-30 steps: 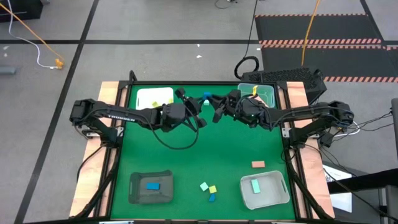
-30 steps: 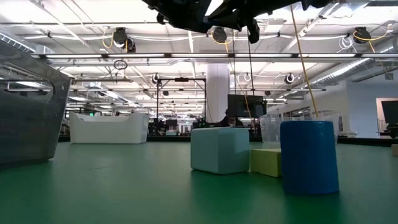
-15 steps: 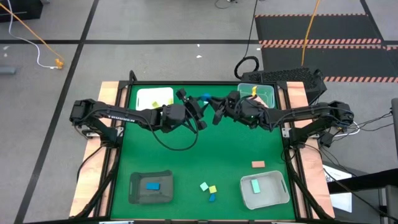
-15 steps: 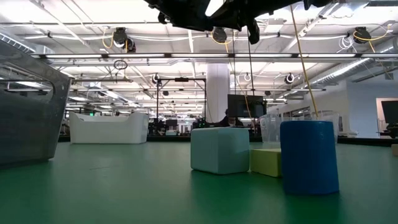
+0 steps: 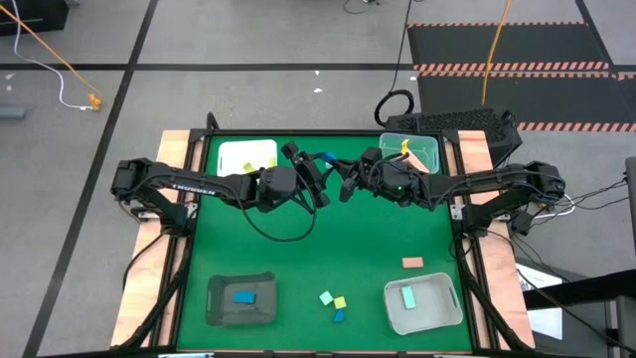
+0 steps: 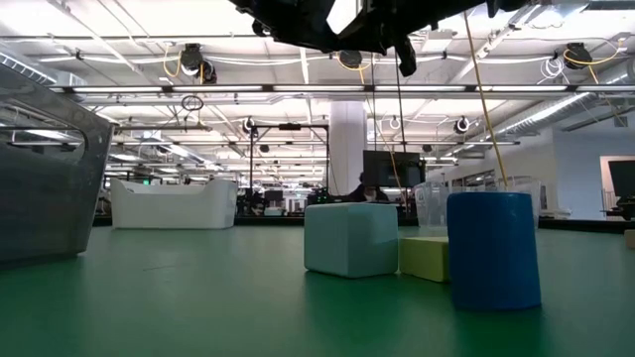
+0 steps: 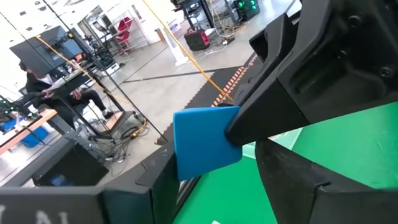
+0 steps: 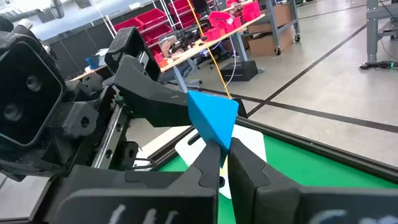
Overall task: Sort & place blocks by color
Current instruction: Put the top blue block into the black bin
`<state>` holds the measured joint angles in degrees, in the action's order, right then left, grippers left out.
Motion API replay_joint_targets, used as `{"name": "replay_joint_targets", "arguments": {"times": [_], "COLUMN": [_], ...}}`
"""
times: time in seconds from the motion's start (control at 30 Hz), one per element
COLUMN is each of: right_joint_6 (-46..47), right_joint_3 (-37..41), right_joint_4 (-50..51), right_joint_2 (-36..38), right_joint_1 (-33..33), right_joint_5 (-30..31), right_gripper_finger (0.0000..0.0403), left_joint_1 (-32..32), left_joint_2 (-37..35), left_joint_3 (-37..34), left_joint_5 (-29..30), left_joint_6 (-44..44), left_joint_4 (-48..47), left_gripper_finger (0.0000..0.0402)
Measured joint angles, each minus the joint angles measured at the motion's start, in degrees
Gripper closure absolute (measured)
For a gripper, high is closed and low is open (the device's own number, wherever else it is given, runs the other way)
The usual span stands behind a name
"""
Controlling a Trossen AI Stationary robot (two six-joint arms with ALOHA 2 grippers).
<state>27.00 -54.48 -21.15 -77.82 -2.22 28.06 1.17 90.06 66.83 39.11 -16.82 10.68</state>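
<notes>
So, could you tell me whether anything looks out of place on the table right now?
Mostly tidy. One salmon block lies loose just outside the light grey tray. Mid-air, the right tool pinches a blue block by its corner, beside the left tool.

Grey concrete floor (image 5: 248,40) (black mats (image 5: 507,40) with striped edges) surrounds the green table (image 5: 318,249).

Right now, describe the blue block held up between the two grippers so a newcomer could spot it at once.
Look to the far middle of the green table, where both dark arms meet in mid-air. The wedge-shaped blue block hangs there, pinched by the right gripper beside the left gripper. It alone is off the table.
</notes>
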Motion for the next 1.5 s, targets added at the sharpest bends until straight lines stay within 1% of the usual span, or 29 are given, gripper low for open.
{"name": "replay_joint_targets", "arguments": {"times": [0.23, 0.37, 0.5, 0.63, 1.13, 1.23, 1.37, 1.5], "right_joint_6": [-0.10, -0.45, -0.44, -0.44, -1.48, -3.16, -3.91, -3.91], "right_joint_3": [0.00, 0.00, 0.00, 0.00, 0.00, 0.00, 0.00, 0.00], "right_joint_4": [0.04, 0.01, 0.10, 0.38, 0.58, 0.85, 1.09, 1.58], "right_joint_2": [0.01, 0.04, 0.09, 0.09, 0.09, 0.10, 0.11, 0.11], "right_joint_1": [-0.07, -0.07, -0.13, -0.13, -0.09, -0.09, -0.20, -0.50], "right_joint_5": [-0.86, -0.99, -3.16, -3.77, -4.18, -4.45, -7.40, -8.47], "right_gripper_finger": [0.0402, 0.0385, 0.0363, 0.0353, 0.0351, 0.0351, 0.0351, 0.0351], "left_joint_1": [-0.02, 0.00, 0.02, 0.02, 0.09, 0.19, 0.59, 0.91], "left_joint_2": [-0.02, -0.02, -0.02, -0.02, -0.02, -0.02, -0.02, -0.02], "left_joint_3": [0.00, 0.00, -0.02, -0.02, -0.04, -0.06, -0.09, -0.09], "left_joint_5": [0.39, 0.33, 0.04, -1.15, -2.01, -2.03, -2.01, -1.97], "left_joint_6": [0.85, 4.83, 7.10, 7.14, 7.10, 7.06, 7.07, 8.37], "left_joint_4": [-0.28, -0.28, -0.35, -0.42, -0.35, -0.35, -0.36, -0.39], "left_gripper_finger": [0.0239, 0.0248, 0.0250, 0.0250, 0.0250, 0.0250, 0.0250, 0.0250]}}
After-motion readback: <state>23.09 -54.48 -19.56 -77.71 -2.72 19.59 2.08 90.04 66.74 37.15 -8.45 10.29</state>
